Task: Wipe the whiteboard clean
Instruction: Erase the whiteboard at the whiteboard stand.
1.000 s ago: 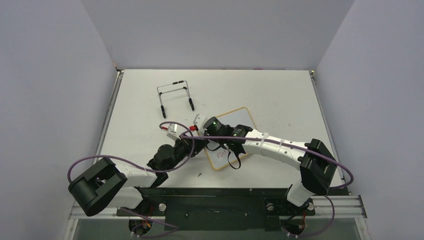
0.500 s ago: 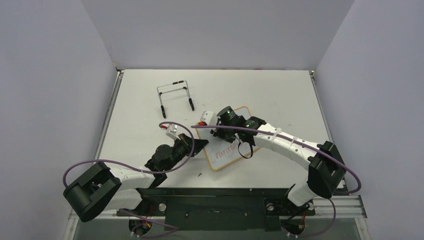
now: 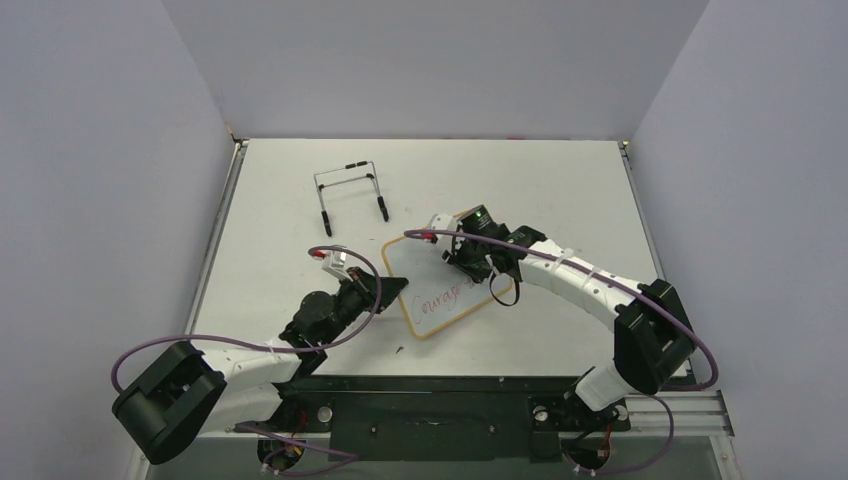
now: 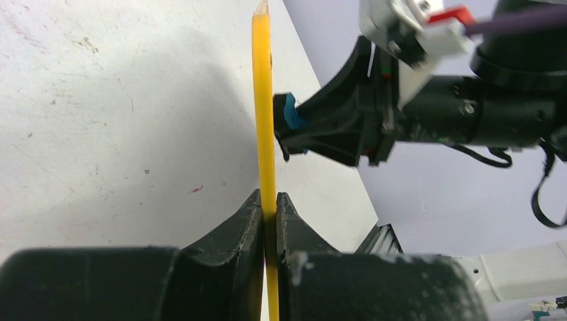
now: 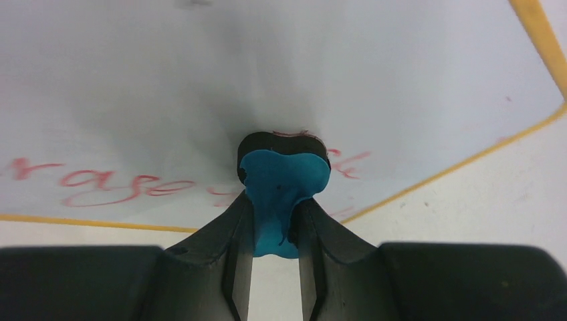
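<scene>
The whiteboard (image 3: 417,275) is held up above the table with a thin gold frame and red handwriting across it. My left gripper (image 3: 393,287) is shut on the board's left frame edge, which shows edge-on as a yellow strip (image 4: 263,100) between the jaws (image 4: 269,200). My right gripper (image 3: 468,264) is shut on a small blue eraser (image 5: 281,180) and presses its black pad on the board's surface (image 5: 267,67), over the end of the red writing (image 5: 114,184). The eraser also shows in the left wrist view (image 4: 289,112).
A silver wire easel stand (image 3: 350,190) lies on the table behind the board at the back left. The right arm's purple cable (image 3: 560,268) runs along it above the board. Grey walls enclose the table on three sides.
My right gripper has slid with the eraser from the board's left part toward its upper right, uncovering the red writing. The left arm has drawn back a little, still holding the board's edge.
</scene>
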`<state>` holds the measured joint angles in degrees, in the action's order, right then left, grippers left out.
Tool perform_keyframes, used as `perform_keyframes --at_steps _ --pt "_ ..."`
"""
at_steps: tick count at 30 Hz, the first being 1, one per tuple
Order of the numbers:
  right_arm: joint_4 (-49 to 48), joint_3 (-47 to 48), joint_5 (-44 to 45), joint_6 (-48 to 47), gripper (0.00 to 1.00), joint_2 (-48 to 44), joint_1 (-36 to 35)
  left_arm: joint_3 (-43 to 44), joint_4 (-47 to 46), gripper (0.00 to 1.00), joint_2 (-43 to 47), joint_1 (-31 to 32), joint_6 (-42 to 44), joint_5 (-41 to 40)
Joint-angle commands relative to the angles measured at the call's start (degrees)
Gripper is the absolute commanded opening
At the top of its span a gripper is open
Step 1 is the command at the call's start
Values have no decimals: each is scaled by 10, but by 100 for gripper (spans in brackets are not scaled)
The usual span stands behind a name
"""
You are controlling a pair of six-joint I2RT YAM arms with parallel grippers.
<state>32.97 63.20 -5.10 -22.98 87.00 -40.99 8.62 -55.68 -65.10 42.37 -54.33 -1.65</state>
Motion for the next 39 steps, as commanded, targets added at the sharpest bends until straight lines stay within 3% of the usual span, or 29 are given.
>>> perform_keyframes --at_steps 1,5,13,24,33,36,39 --pt "-44 -14 79 51 0 0 57 8 -74 0 26 -7 28 39" --pt "-44 -15 70 52 0 4 59 8 -86 0 15 -11 29 54" --pt "5 -19 -100 -30 0 -17 -7 6 -100 0 1 -12 27 62" --pt "-50 -24 48 33 0 -3 59 4 -99 0 -2 -12 32 62" --pt "11 -21 -77 -40 0 -1 -13 0 -97 0 5 -12 36 60" --pt "5 -17 -77 -33 0 -2 -15 -2 -96 0 8 -12 37 60" --pt "-24 -17 -32 3 0 -8 31 -3 -94 0 8 -12 40 60"
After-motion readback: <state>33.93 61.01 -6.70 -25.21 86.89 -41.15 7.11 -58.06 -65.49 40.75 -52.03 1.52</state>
